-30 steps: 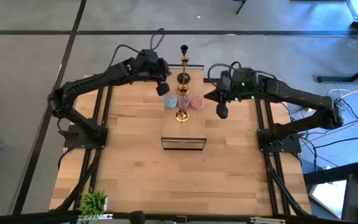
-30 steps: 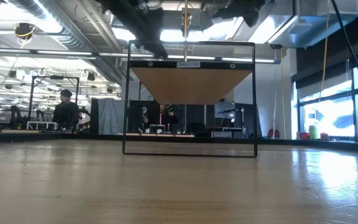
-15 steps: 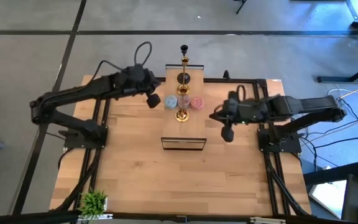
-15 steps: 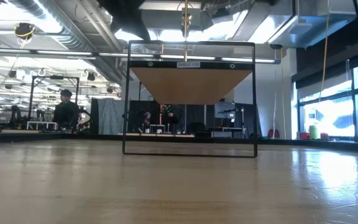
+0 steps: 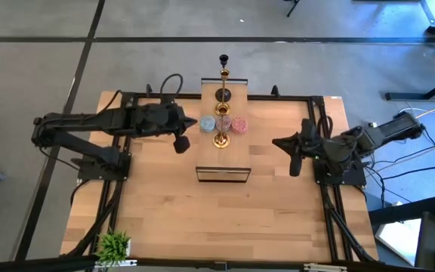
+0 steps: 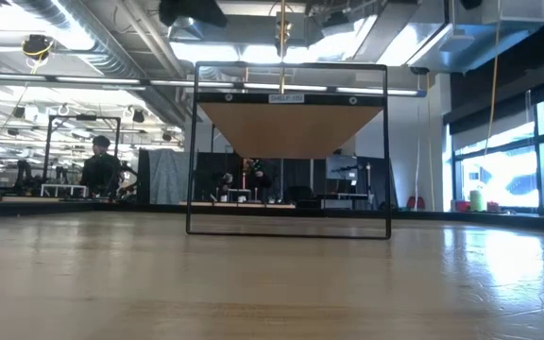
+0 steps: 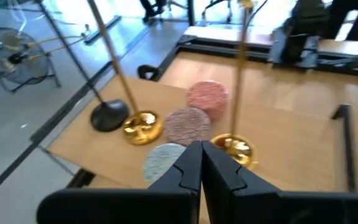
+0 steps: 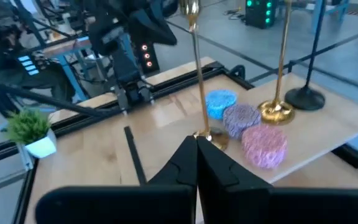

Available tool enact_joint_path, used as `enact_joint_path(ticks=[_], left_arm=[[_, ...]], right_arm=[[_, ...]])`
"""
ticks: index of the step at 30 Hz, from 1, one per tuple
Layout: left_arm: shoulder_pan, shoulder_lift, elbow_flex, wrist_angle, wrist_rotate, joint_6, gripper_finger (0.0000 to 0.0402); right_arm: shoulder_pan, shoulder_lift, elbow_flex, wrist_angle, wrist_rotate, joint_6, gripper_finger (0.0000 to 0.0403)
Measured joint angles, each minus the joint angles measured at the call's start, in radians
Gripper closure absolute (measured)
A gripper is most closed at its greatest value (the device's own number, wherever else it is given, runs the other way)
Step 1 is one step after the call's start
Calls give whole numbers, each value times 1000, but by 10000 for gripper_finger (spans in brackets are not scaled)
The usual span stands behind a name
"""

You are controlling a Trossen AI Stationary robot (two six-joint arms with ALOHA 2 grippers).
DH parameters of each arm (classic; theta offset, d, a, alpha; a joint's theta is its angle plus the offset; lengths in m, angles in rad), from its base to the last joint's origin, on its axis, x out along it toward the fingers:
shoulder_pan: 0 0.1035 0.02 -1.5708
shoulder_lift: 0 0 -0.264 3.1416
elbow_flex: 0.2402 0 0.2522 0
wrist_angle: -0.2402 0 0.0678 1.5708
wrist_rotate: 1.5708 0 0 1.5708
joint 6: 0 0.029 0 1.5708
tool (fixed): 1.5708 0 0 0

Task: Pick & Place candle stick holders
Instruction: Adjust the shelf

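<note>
The candle stick holders stand together on a raised wooden shelf (image 5: pixel 236 147) at the table's far middle. They are a black stem (image 5: pixel 223 75) on a round base (image 7: pixel 109 115), two gold stems with round bases (image 7: pixel 143 126) (image 7: pixel 235 148), and three sparkly cups: blue (image 5: pixel 208 124), purplish (image 5: pixel 223 121) and pink (image 5: pixel 239 125). All rest on their bases. My left gripper (image 5: pixel 180 142) hangs shut just left of the shelf, apart from them. My right gripper (image 5: pixel 293 162) hangs shut to the shelf's right, also apart. In both wrist views the shut fingers (image 7: pixel 201 165) (image 8: pixel 196 158) point toward the group.
The shelf's black frame (image 6: pixel 291 231) stands mid-table, with its front bar (image 5: pixel 223 174) toward me. A small green potted plant (image 5: pixel 114 245) sits at the near left corner. Bare wood lies in front of the shelf. A person (image 6: pixel 99 170) stands in the room beyond.
Both grippers have drawn back from the holders and stayed shut. The left went toward the table's left and near edges, the right toward the right and near edges, rolling as it went. The holders have not moved.
</note>
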Motion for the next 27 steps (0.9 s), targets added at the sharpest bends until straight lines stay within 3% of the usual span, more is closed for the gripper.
enact_joint_path(ticks=[5, 11, 19, 27], left_arm=[[-97, -4, -1, 21, -52, -48, 400], [-181, -6, -1, 132, -136, -148, 400], [-259, 0, -1, 151, -356, -311, 400], [-299, -1, 0, 153, -524, -388, 400]], right_arm=[[38, -66, -127, 67, 8, 8, 403], [45, -169, -225, 124, -98, 6, 403], [42, -384, -342, 97, -181, -73, 403], [40, -637, -468, 9, -183, -112, 403]])
